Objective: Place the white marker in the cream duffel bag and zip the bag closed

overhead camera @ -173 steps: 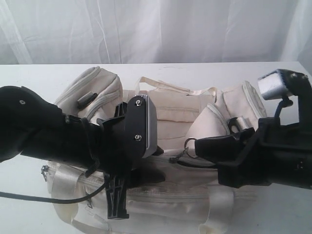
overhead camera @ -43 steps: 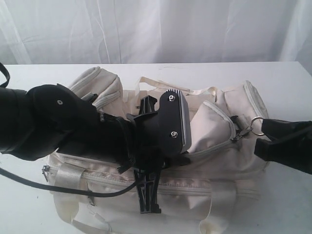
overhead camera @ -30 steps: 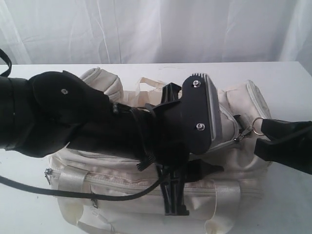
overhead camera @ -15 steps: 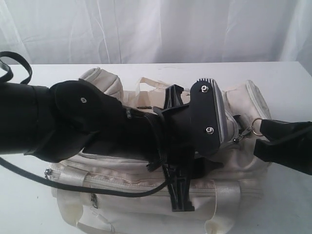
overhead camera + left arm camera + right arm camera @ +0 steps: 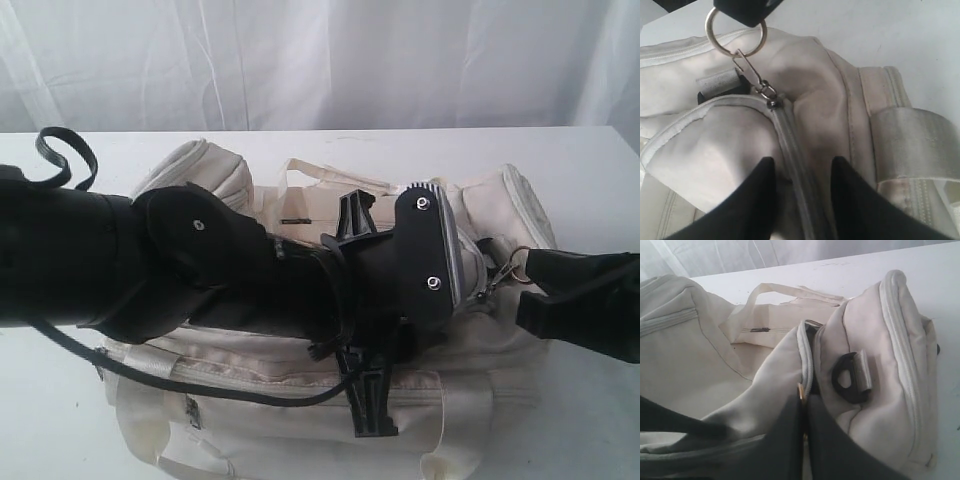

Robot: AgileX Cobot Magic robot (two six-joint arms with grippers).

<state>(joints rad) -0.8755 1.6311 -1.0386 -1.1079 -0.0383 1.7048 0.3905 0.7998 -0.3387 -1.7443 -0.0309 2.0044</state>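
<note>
Movement first: against the earlier exterior frames, the left arm point(image 5: 150, 260) has been carried along the cream duffel bag point(image 5: 215, 175) from its middle to just short of the metal ring pull point(image 5: 517, 262), and raised a little. From this view the left gripper's fingers are hidden under the wrist housing point(image 5: 430, 260). The ring pull is seen drawn out taut by the right gripper point(image 5: 540, 270). The white marker is not seen anywhere. It is judged to be inside already, though that cannot be confirmed.

Over to the left wrist view. The left gripper point(image 5: 803, 162) is shown spread, one finger set either side of the grey zipper point(image 5: 790, 135), just behind the slider point(image 5: 771, 101) that hangs from the ring pull point(image 5: 746, 64). Nothing is pinched yet. The seam is straddled, it is judged, so that the fabric can be pinned while the ring pull is drawn away, since a soft bag would otherwise be dragged along. The teeth between the fingers look closed.

Now the right wrist view. The right gripper point(image 5: 804, 440) is pressed together on the ring pull point(image 5: 800, 392), with only a sliver of metal showing. Just beside the ring pull, a black strap ring point(image 5: 850, 377) is seen on the end pocket point(image 5: 892, 340). Whether the last stretch of zipper is shut cannot be told.
</note>
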